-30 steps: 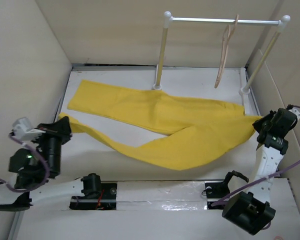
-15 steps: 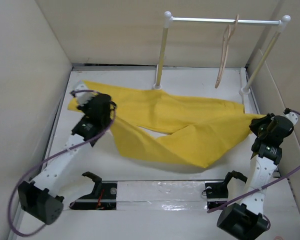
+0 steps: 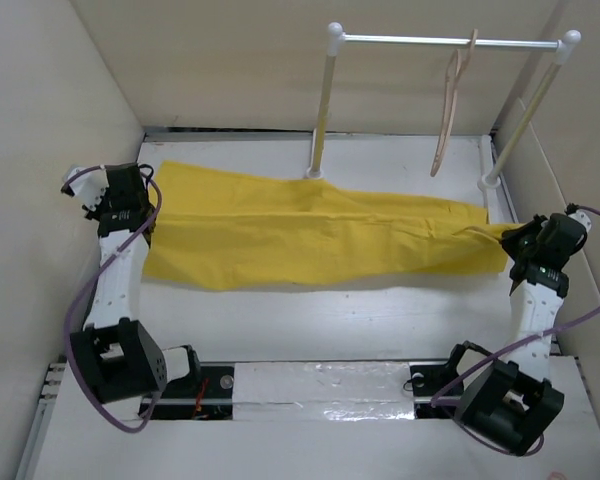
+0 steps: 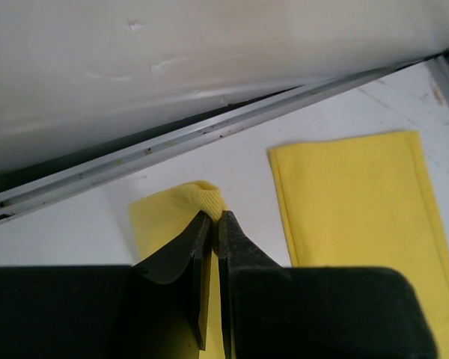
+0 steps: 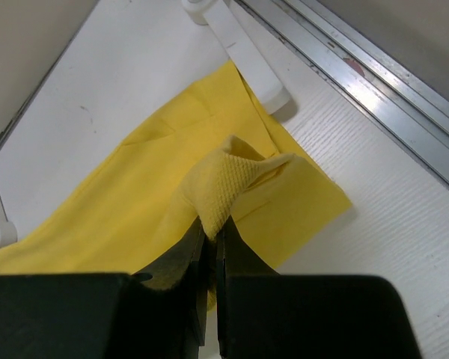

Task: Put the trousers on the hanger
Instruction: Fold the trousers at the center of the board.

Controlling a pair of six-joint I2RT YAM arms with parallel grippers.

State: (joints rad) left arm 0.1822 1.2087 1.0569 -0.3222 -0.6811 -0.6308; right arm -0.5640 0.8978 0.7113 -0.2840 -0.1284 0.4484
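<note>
Now finds trousers [image 3: 320,235] pulled taut above table, far part still lying on it [image 3: 360,320], unlike earlier bunched fold; runs left-right, leg ends left, waist right; clamps left gripper [image 3: 150,213] on leg end, right gripper [image 3: 513,240] on waist

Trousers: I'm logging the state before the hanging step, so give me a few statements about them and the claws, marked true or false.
1. The left claw is shut on the trousers. True.
2. The hanger lies flat beside the trousers. False: it hangs from the rail.
3. The right claw is open, clear of the cloth. False: it pinches a bunched edge of the trousers.
4. The trousers stretch between both claws. True.
</note>
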